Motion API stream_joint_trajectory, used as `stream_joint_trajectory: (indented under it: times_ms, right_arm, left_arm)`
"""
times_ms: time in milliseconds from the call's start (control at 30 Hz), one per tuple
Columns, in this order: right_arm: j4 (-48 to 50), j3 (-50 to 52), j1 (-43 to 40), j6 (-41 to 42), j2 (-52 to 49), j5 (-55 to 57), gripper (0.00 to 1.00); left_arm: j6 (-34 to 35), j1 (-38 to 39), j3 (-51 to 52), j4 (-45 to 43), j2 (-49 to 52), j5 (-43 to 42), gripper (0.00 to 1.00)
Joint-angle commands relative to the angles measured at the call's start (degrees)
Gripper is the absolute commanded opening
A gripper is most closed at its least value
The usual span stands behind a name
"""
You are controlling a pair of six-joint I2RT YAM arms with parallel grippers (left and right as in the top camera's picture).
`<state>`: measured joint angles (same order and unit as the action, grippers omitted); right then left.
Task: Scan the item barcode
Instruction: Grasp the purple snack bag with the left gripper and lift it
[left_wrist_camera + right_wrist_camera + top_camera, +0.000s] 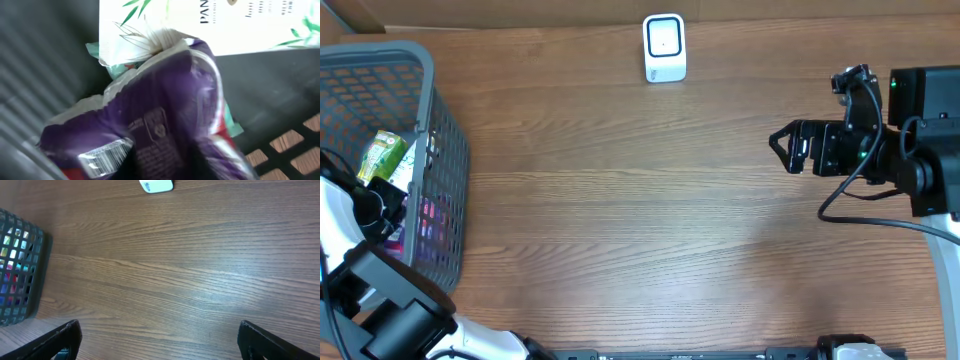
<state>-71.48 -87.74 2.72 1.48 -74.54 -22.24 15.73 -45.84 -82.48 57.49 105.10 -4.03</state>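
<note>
My left gripper (392,212) reaches down inside the grey mesh basket (430,80) at the table's left edge. Its wrist view is filled by a crumpled purple packet (165,115) pressed right against the jaws, and the fingers themselves are hidden behind it. The gripper is shut on this packet. A silver barcode patch (102,156) shows on the packet's lower left. The white scanner (664,47) stands at the far middle of the table, also seen as the scanner (156,185) from the right wrist. My right gripper (782,146) hovers open over bare wood at the right, holding nothing.
A white packet with green leaf print (210,25) lies under the purple one. A green packet (382,155) and other colourful items sit in the basket. The basket's wall (20,270) shows at the left of the right wrist view.
</note>
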Motion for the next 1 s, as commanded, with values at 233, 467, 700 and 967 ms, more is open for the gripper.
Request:
stream_joint_trajectory:
  times_ms: [233, 467, 700, 967]
  right_arm:
    - [0.3, -1.2, 0.2, -0.4, 0.2, -0.4, 1.0]
    - [-0.1, -1.2, 0.2, -0.3, 0.2, -0.5, 1.0]
    - [-0.3, -1.2, 0.2, -0.3, 0.2, -0.6, 1.0]
    - [-0.6, -1.2, 0.2, -0.4, 0.2, -0.6, 1.0]
  left_arm:
    - [-0.7, 0.2, -9.3, 6.9, 0.2, -0.5, 0.04]
    - [-3.3, 0.2, -35.0, 20.9, 0.1, -0.3, 0.04]
    - [-7.8, 0.5, -46.3, 28.3, 0.2, -0.5, 0.41]
    - [0.2, 0.2, -32.7, 29.2, 0.3, 3.1, 0.73]
